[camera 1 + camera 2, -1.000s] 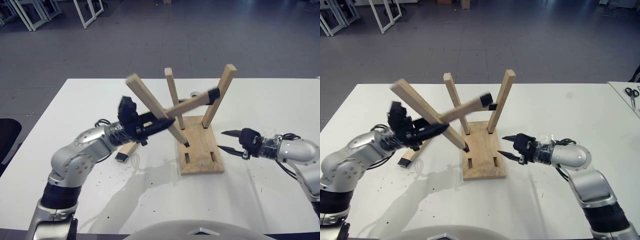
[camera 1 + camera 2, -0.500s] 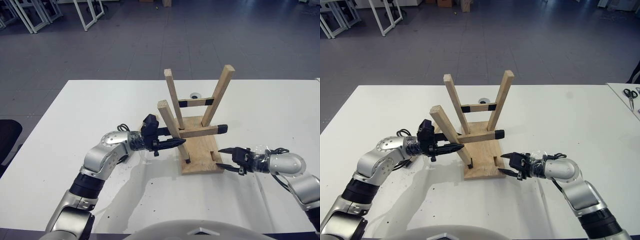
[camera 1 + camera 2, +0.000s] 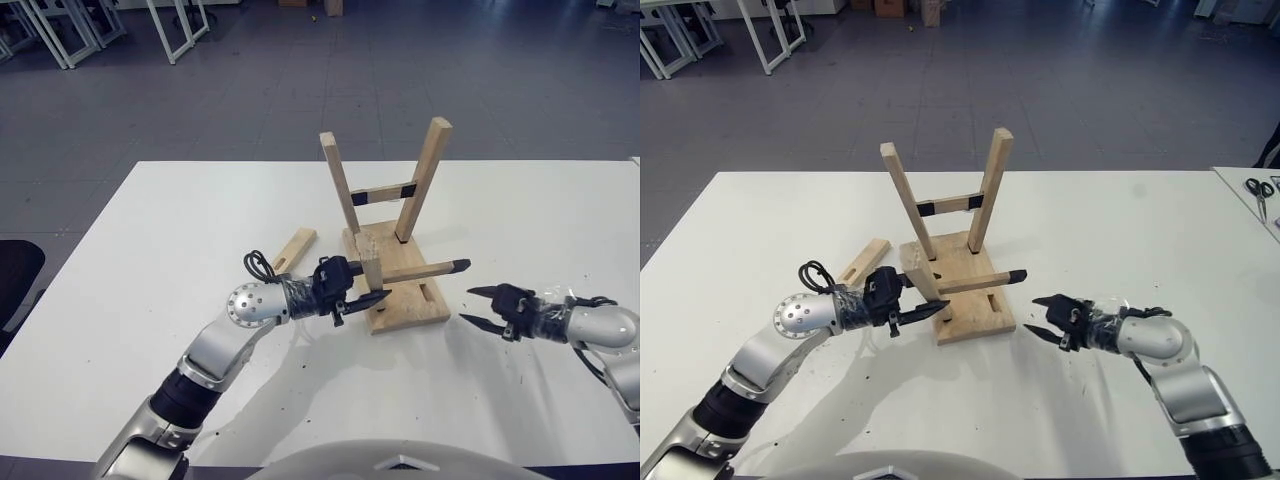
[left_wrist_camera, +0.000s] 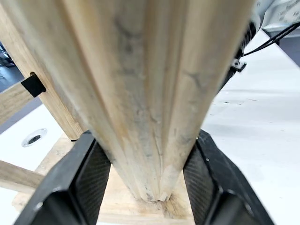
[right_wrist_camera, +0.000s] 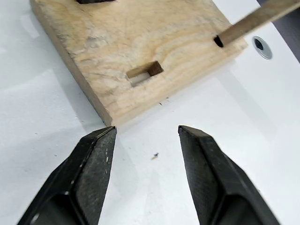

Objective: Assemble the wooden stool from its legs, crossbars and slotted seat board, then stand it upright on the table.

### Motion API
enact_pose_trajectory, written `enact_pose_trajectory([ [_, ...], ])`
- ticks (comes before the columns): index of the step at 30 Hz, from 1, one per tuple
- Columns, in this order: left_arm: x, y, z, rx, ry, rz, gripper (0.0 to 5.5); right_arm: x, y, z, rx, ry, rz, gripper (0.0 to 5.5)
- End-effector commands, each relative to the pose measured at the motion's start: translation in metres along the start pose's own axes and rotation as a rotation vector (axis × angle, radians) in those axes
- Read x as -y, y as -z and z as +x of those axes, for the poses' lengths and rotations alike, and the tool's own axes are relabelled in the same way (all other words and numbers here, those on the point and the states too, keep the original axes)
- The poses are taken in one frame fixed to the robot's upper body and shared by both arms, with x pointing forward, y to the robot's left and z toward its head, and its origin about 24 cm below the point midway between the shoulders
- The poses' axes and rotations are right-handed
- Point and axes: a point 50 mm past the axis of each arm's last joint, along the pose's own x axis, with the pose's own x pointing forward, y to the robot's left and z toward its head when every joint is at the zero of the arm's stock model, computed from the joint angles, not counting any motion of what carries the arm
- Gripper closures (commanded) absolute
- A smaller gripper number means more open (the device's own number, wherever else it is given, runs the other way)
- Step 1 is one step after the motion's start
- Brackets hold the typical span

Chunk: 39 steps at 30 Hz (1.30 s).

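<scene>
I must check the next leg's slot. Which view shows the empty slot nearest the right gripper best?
The right wrist view: the empty slot lies close before the open right gripper. The eye views show it small; in the left wrist view the held leg blocks the seat board.

White table (image 3: 150,230): slotted seat board (image 3: 405,312) flat near middle, loose wooden bar (image 3: 293,248) beside (robot's left side).

A lab-like workshop hall: white table (image 3: 150,250), bare grey floor (image 3: 260,90), white metal frames (image 3: 180,30) behind.
</scene>
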Motion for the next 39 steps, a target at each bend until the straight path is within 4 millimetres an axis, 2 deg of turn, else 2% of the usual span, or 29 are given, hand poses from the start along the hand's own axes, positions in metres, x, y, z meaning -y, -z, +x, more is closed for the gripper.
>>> enact_pose_trajectory([
  [1,0.035,0.099,-0.032,-0.546,0.003,-0.074,3.40,0.020,-0.011,-0.003,0.060,0.108,0.031,3.07],
  [5,0.028,0.093,-0.029,-0.496,0.005,-0.061,3.40,0.020,-0.014,0.003,0.077,0.124,0.031,3.07],
  [8,0.011,0.076,-0.026,-0.420,-0.020,-0.015,3.40,0.020,-0.016,0.005,0.089,0.135,0.037,3.07],
  [11,-0.010,0.049,-0.021,-0.311,-0.043,0.073,3.40,0.019,-0.018,0.008,0.096,0.135,0.043,3.07],
  [14,-0.020,0.025,-0.020,-0.210,-0.023,0.132,3.40,0.017,-0.016,0.011,0.087,0.129,0.048,3.07],
  [15,-0.021,0.017,-0.020,-0.172,-0.017,0.150,3.03,0.016,-0.014,0.011,0.079,0.127,0.048,3.07],
  [18,-0.021,0.001,-0.023,-0.104,0.017,0.202,2.58,0.014,-0.008,0.016,0.048,0.129,0.051,3.07],
  [20,-0.020,-0.002,-0.029,-0.093,0.030,0.196,2.39,0.010,-0.008,0.024,0.049,0.117,0.067,3.07],
  [22,-0.018,-0.002,-0.035,-0.092,0.038,0.173,2.39,0.007,-0.007,0.030,0.049,0.108,0.076,3.07],
  [24,-0.016,0.003,-0.050,-0.117,-0.006,0.136,2.39,0.005,-0.005,0.039,0.040,0.104,0.078,3.07],
  [27,-0.028,0.014,-0.094,-0.200,-0.261,0.072,2.39,-0.005,-0.004,0.055,0.051,0.095,0.101,3.07],
  [29,-0.039,0.020,-0.111,-0.238,-0.414,0.057,2.39,-0.014,-0.005,0.060,0.069,0.082,0.118,3.07],
  [31,-0.044,0.029,-0.117,-0.290,-0.497,0.047,2.39,-0.021,-0.009,0.063,0.091,0.059,0.125,3.07],
  [34,-0.040,0.048,-0.118,-0.384,-0.531,0.022,2.39,-0.026,-0.018,0.067,0.131,0.025,0.121,3.07],
  [39,-0.021,0.083,-0.129,-0.548,-0.584,-0.145,2.39,-0.025,-0.042,0.057,0.232,0.011,0.115,3.07],
])
